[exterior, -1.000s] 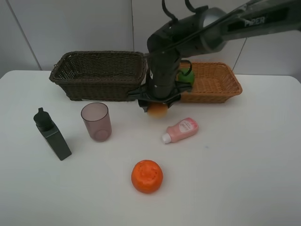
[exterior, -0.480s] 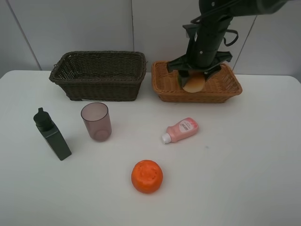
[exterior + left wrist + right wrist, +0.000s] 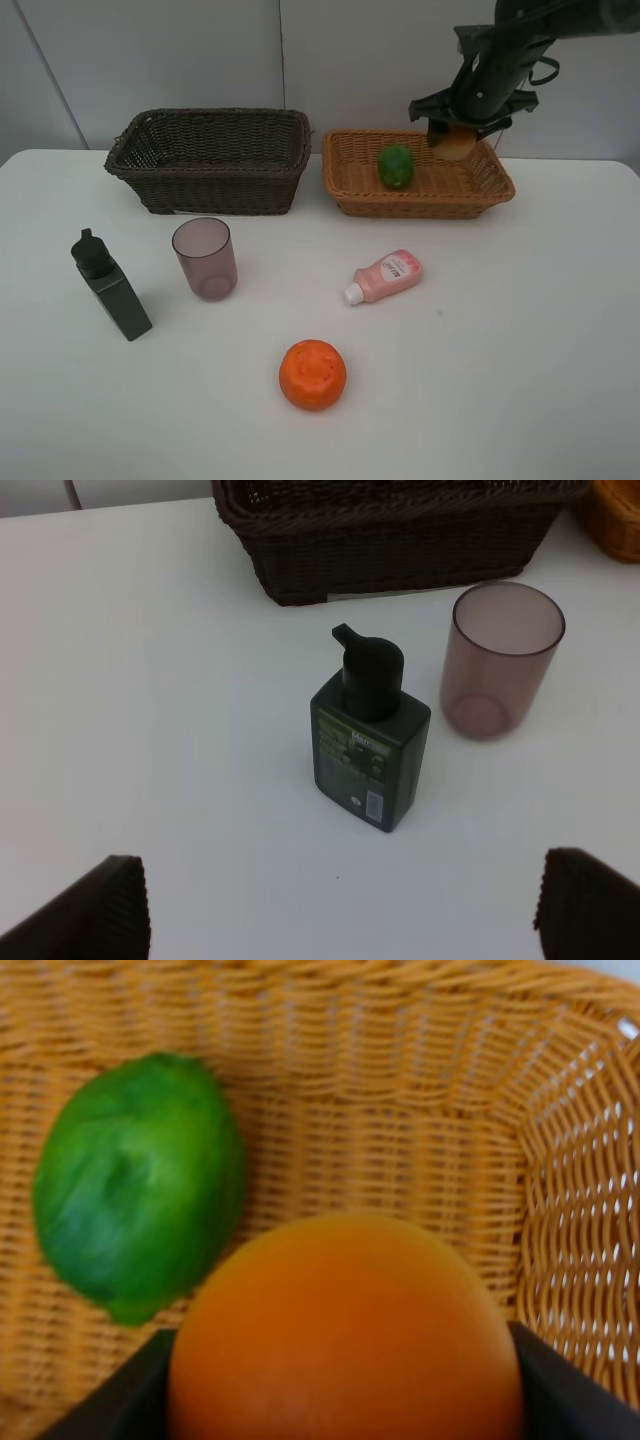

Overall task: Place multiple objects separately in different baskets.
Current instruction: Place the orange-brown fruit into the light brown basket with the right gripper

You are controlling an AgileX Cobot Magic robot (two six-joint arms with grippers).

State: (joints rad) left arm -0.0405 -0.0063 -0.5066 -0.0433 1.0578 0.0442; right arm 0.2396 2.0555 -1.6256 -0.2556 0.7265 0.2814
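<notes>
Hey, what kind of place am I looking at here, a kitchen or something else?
Probably a robot lab test bench, not a kitchen: a bare white table, blank white wall panels, and a robot arm reaching over a tan wicker basket.

right claw (image 3: 457, 133) has carried the peach-coloured fruit (image 3: 460, 147) over the tan basket (image 3: 420, 208).

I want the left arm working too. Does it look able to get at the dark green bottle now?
Probably yes. The left end effector is open, empty and facing the upright dark green bottle; the mauve cup stands beside it, apart, so nothing blocks the way.
</notes>
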